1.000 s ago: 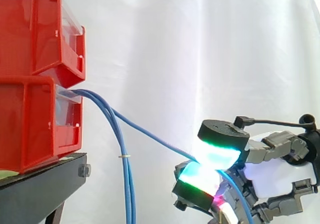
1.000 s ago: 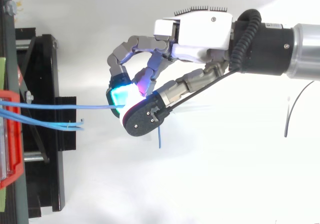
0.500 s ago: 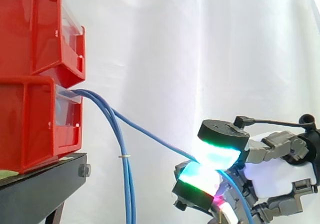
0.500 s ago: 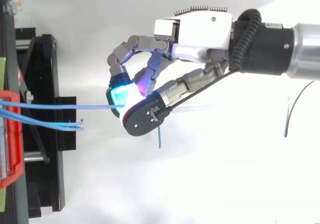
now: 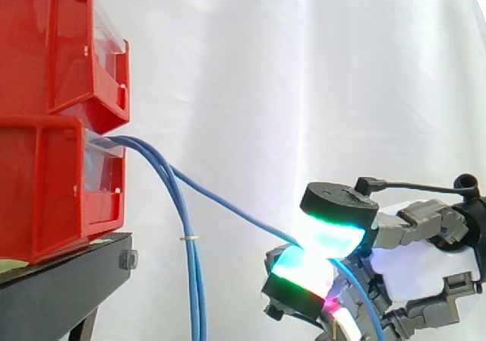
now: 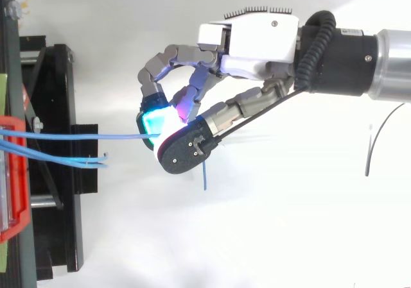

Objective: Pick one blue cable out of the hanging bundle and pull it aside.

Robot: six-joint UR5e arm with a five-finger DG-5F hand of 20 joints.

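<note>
nearest to me was the hand (image 5: pixel 421 269), low down and well out from the red bins (image 5: pixel 45 181). its glowing fingertips (image 5: pixel 334 235) were curled in and pinched tight on one blue cable (image 5: pixel 228 203). that cable came out of the lower bin's front and slanted down and away from the bins, nearly straight, to the pinch. a short loose end stuck out past the fingers on the side away from the bins. so the cable's long line pointed from the hand straight back at the bins, and i judged that a pull would have to go away from the bins along that line, or sideways across it. the rest of the bundle (image 5: pixel 196 288) hung just beside the bins, dropping past the black stand (image 5: pixel 68 280) under them, well apart from the held strand at the hand's end. behind the bins hung the white curtain (image 5: pixel 304 67).
</note>
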